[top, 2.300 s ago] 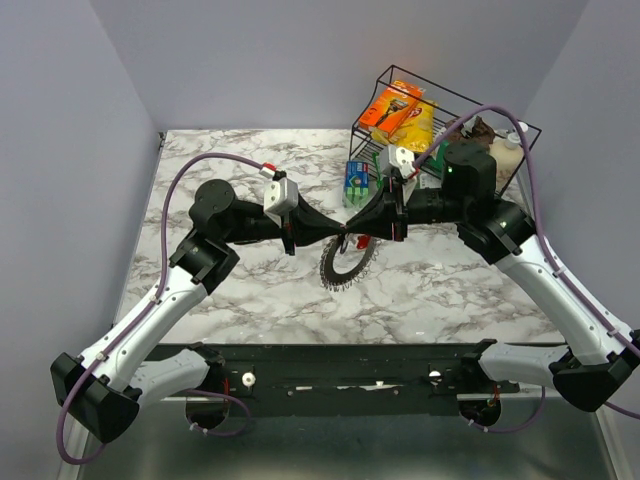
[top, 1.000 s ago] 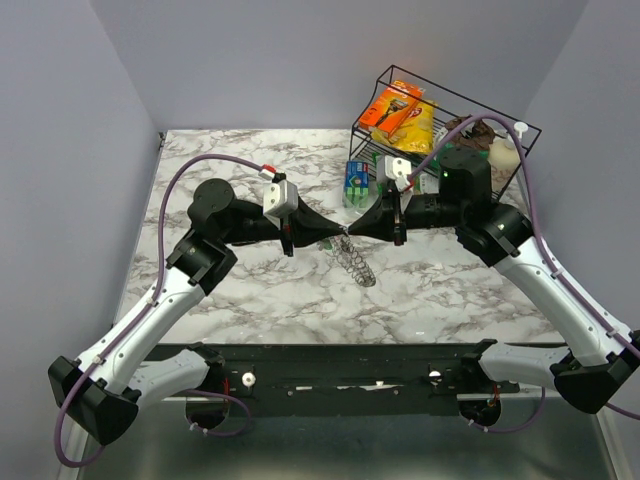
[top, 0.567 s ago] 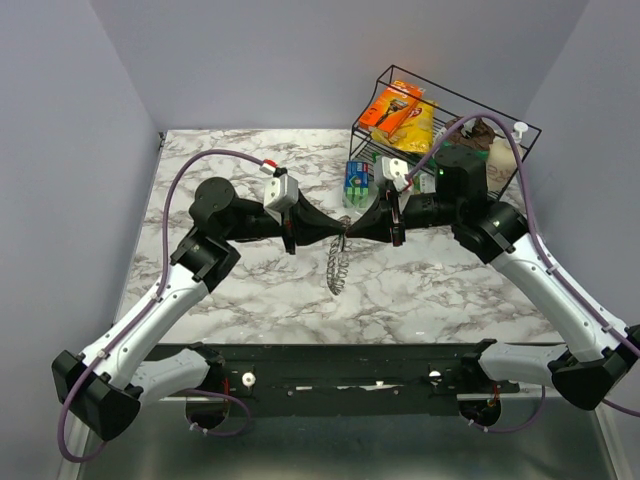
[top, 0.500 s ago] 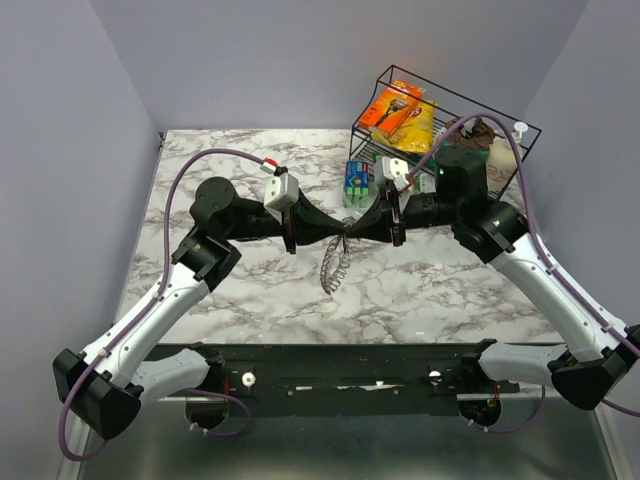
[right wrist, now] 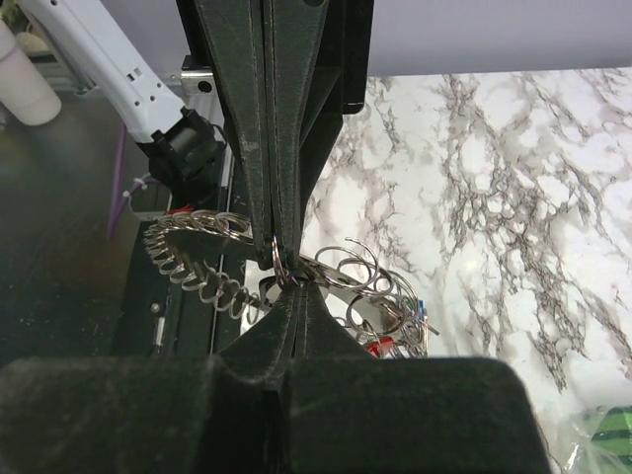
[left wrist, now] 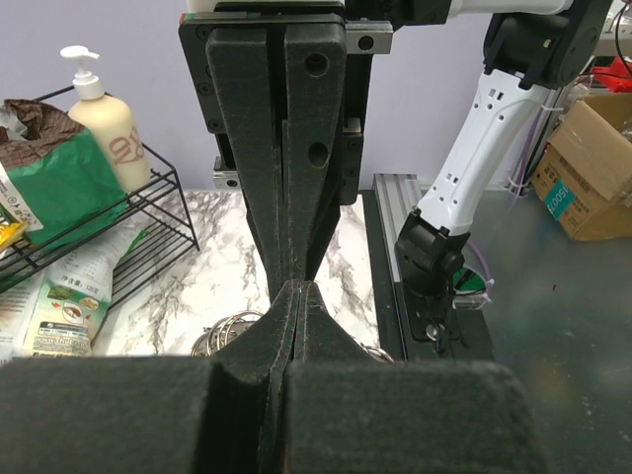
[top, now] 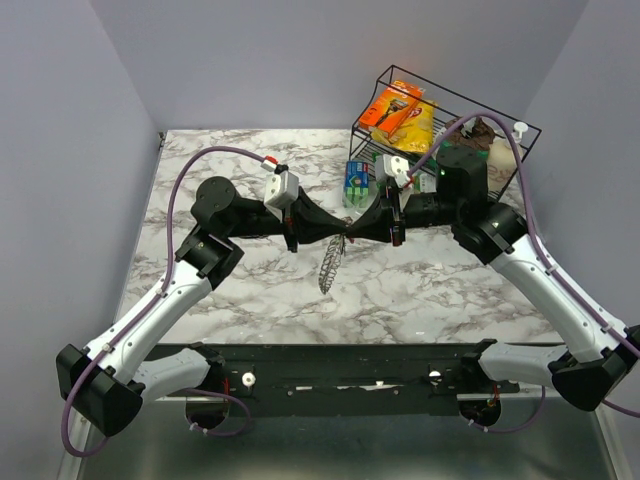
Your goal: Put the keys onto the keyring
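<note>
The keyring (top: 330, 265), a wire loop strung with many small silver rings, hangs edge-on above the marble table (top: 230, 160). Its top is pinched where my two grippers meet tip to tip. My left gripper (top: 338, 238) and my right gripper (top: 351, 238) are both shut on it. In the right wrist view my right gripper (right wrist: 288, 288) shows a small ring (right wrist: 277, 259) at its tips. The keyring (right wrist: 197, 265) fans out to the left there, and keys (right wrist: 395, 308) with red and blue heads hang to the right. In the left wrist view my left gripper (left wrist: 296, 286) is shut, with rings (left wrist: 229, 331) beside it.
A black wire basket (top: 465, 97) at the back right holds an orange packet (top: 395, 105), a yellow bag (top: 418, 125) and a soap bottle (top: 512, 145). A green and blue pack (top: 357, 180) lies on the table just behind the grippers.
The keyring has turned from hanging face-on as a round gear shape to hanging edge-on, and it has swung left. Both grippers stay shut, tip to tip, and have barely moved.
</note>
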Controlling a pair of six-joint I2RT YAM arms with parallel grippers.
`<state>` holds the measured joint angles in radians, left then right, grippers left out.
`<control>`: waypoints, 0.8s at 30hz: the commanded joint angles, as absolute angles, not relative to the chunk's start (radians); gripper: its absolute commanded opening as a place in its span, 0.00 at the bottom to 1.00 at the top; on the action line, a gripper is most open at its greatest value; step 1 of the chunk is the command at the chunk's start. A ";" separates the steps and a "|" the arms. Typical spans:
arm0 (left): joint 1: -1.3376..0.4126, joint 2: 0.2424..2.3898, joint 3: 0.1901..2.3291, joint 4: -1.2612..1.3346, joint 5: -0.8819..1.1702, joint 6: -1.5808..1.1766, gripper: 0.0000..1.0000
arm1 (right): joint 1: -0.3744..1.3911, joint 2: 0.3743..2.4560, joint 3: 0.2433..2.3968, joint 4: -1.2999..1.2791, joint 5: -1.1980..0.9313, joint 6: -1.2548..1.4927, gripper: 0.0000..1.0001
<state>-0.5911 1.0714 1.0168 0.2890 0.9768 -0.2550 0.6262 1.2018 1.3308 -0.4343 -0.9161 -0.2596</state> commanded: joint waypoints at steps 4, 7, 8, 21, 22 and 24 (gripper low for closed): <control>-0.594 1.049 1.015 0.307 0.979 -0.210 0.00 | 0.624 1.170 1.289 -0.407 -0.827 -0.233 0.28; -0.594 1.046 1.019 0.285 0.968 -0.186 0.00 | 0.623 1.144 1.259 -0.407 -0.769 -0.250 0.45; -0.594 1.046 1.019 0.278 0.965 -0.175 0.00 | 0.623 1.128 1.249 -0.407 -0.752 -0.267 0.53; -0.592 1.045 1.006 0.212 0.940 -0.123 0.00 | 0.615 1.012 1.114 -0.314 -0.586 -0.307 0.99; -0.594 1.048 1.005 0.213 0.940 -0.123 0.00 | 0.615 1.014 1.114 -0.314 -0.586 -0.307 0.99; -0.594 1.057 1.003 0.215 0.936 -0.123 0.00 | 0.614 1.014 1.109 -0.310 -0.584 -0.302 1.00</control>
<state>-0.5911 1.0630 1.0115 0.1902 0.9619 -0.1413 0.6197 1.0264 1.1202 -0.3531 -0.6159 -0.2993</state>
